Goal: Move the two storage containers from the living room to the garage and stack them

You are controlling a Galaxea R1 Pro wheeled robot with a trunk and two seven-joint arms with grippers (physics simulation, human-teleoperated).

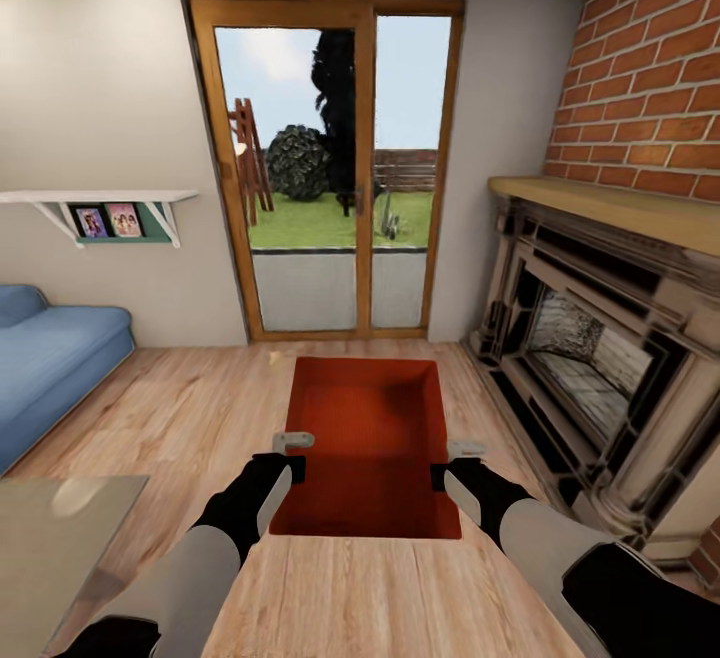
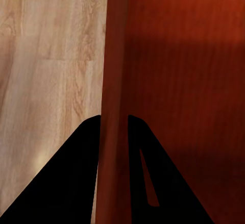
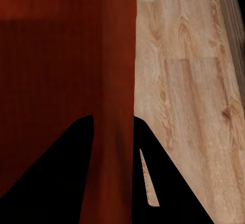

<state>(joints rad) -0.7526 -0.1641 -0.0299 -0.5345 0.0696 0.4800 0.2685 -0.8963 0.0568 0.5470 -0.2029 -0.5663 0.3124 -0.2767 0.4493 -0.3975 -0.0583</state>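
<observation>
Between the robot's two arms, an orange-red storage container [image 1: 366,438] hung above the light wood plank flooring [image 1: 190,408] of the living room, its open top facing the head camera and its long axis running straight ahead toward the glazed garden doors [image 1: 330,168]. The left gripper [image 1: 292,466] pinched the bin's left wall near the close end; the right gripper [image 1: 440,473] pinched the opposite wall at a matching spot. Both wrist cameras showed a wall standing edge-on between two dark fingers, the jaws narrowed onto the rim: the left fingers [image 2: 66,178] straddling it with planks on one side, the right fingers [image 3: 61,173] doing the same. Neither arm was nearer than the other; the load sat centred between them, level as far as could be judged. A blue sofa [image 1: 50,358] stood to the left and a fireplace [image 1: 600,338] against brick to the right. The garage lay elsewhere, so the haul seemed barely begun, and keeping both grips even looked the thing to watch.
</observation>
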